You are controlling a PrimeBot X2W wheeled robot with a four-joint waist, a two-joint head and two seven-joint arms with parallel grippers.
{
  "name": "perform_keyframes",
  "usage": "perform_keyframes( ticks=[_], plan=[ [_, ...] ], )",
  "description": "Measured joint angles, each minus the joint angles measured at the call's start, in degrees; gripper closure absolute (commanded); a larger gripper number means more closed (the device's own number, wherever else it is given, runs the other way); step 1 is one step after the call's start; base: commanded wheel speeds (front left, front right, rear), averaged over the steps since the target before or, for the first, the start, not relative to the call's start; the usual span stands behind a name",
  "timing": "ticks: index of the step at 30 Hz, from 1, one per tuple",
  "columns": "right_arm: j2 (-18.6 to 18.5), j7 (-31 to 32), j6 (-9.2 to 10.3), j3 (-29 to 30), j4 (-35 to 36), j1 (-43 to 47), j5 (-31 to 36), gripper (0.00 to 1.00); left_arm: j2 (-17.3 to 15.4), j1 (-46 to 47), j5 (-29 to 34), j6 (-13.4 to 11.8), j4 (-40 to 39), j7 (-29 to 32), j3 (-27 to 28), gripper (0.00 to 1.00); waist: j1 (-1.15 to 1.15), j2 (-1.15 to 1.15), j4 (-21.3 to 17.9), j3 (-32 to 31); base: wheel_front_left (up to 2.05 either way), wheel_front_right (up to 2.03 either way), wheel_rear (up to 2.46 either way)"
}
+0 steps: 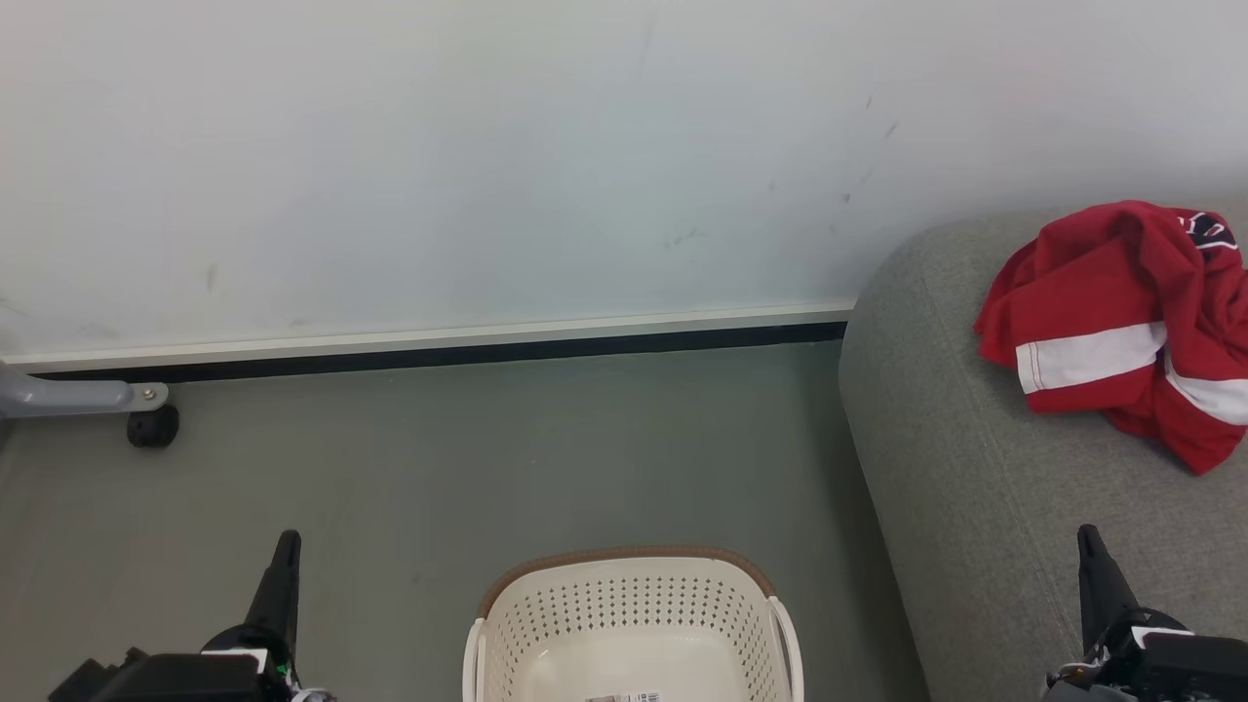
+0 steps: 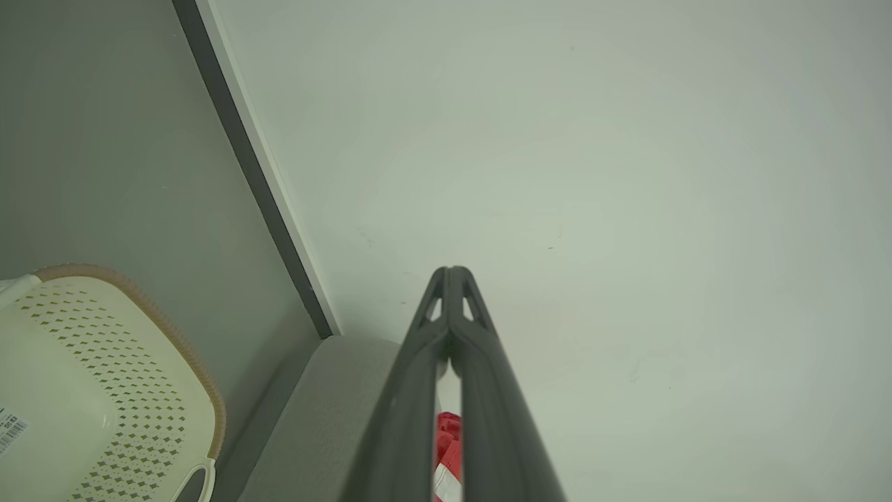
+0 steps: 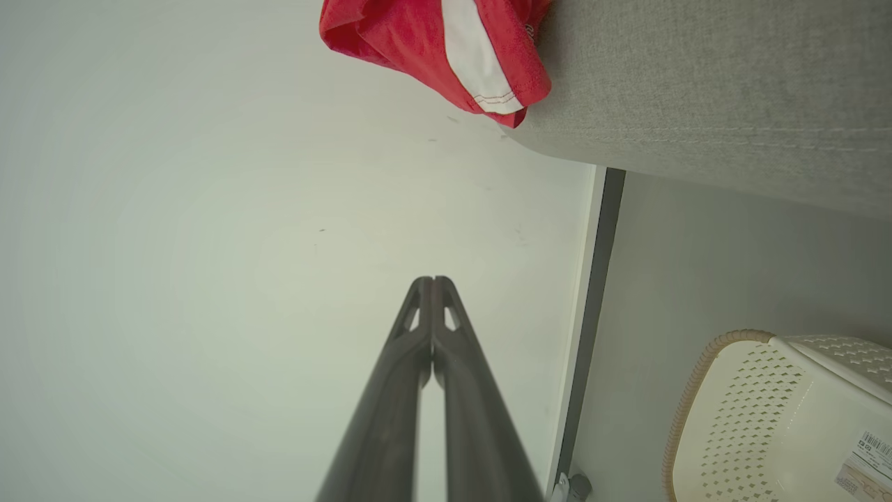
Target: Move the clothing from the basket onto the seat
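Basket [image 1: 634, 604]; clothing [image 1: 1102, 302] perhaps over seat [image 1: 955, 468] edge

The clothing [image 1: 1102, 292] is bright red with broad white stripes and a small dark navy emblem [image 1: 1209, 231] at its far right. The seat [image 1: 936, 468] is light grey, finely woven, with pale stitched seams. The basket [image 1: 634, 624] is cream-white, patterned with rows of small holes; its rim [image 1: 624, 554] is brown and woven-looking. The floor [image 1: 487, 458] is dull grey-green. The wall [image 1: 487, 146] is off-white with faint dark scuffs. The skirting [image 1: 439, 341] is white over a black strip. The left gripper [image 1: 288, 538] and right gripper [image 1: 1087, 531] are near-black. At far left, a black castor [image 1: 151, 426].
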State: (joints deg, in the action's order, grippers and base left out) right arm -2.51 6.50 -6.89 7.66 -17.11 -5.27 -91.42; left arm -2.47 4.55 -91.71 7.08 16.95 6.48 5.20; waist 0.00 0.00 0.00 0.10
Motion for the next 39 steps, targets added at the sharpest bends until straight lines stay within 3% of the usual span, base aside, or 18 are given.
perform_keyframes(
  ticks=[39],
  plan=[
    [0.0,0.0,0.0,0.0,0.0,0.0,0.0,1.0,0.0,0.0,0.0,0.0,0.0,0.0,0.0,1.0,0.0,0.0,0.0,0.0,0.0,0.0,0.0]
  ],
)
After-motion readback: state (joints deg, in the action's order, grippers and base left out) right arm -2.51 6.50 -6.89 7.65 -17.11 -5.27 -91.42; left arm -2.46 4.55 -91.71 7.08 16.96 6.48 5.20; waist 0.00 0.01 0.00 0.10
